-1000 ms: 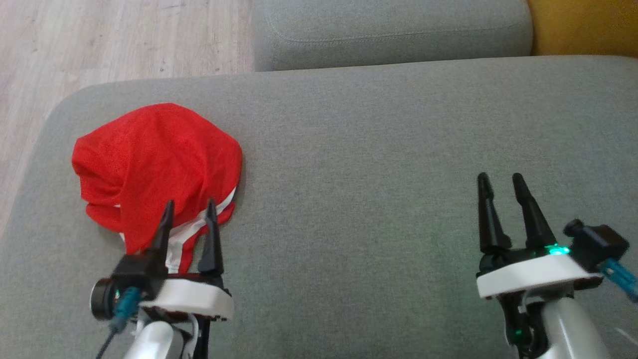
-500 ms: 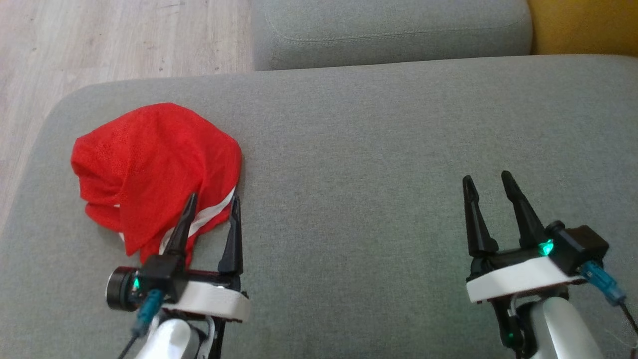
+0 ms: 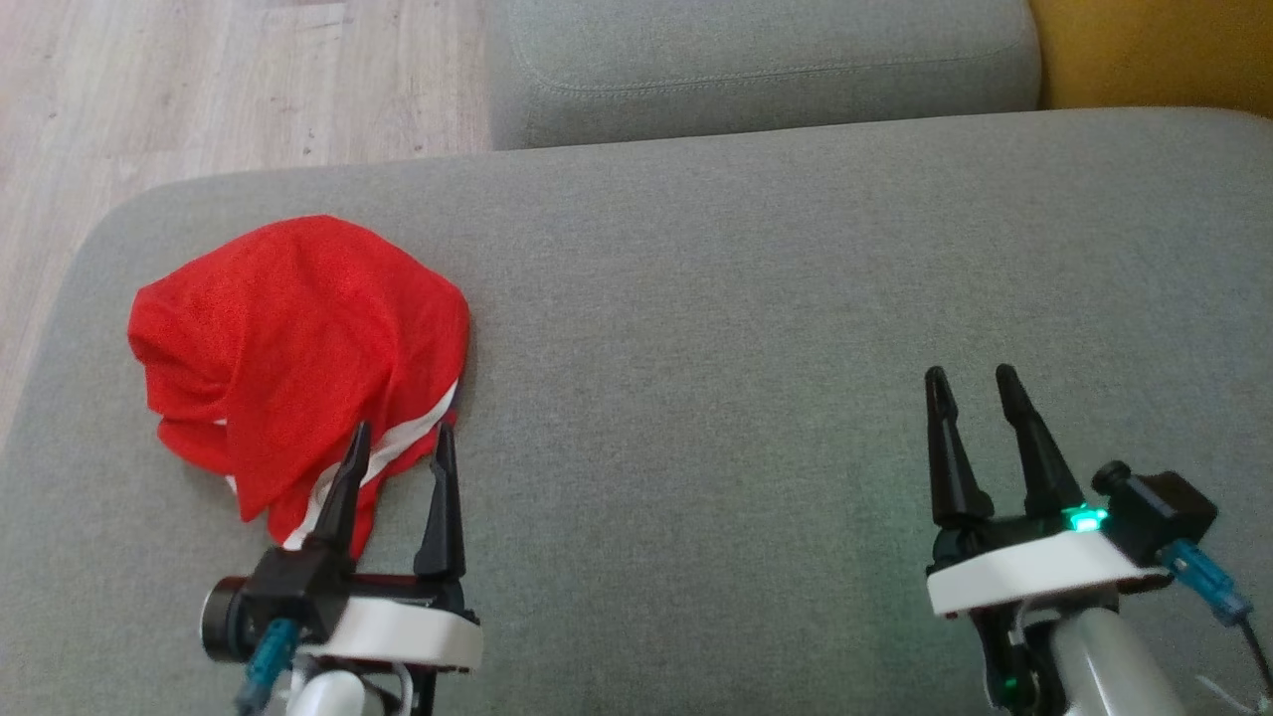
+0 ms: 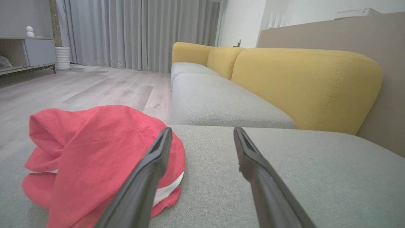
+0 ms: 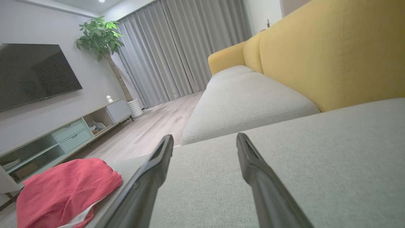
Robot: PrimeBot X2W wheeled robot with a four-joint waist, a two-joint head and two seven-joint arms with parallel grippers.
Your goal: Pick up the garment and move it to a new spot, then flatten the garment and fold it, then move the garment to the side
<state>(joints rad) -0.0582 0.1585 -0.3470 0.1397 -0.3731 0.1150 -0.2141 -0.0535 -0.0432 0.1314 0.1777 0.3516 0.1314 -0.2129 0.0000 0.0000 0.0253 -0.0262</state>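
Head view shifts a little over the last second: floor and sofa seam slide together, so this is camera motion, not the things moving.

Garment, red with a white stripe, lies bunched at the left end of the grey seat cushion. Its outline matches a second ago, so it is neither lifted nor dragged.

Left end effector swings slightly right, then comes back and draws a little toward the robot. Its fingers are spread wide with nothing between them. The tips sit at the garment's near right edge by the stripe, with the left finger over red cloth and the right finger over bare cushion. Contact with the cloth: cannot tell.

Right end effector is released and empty, over bare cushion well apart from the garment. It drifts slightly left and back.

Reading: the pick-up is not yet made, and the left arm seems to be adjusting its line onto the hem. The next move likely needs both fingers astride a fold before closing, or the right finger may meet cushion only
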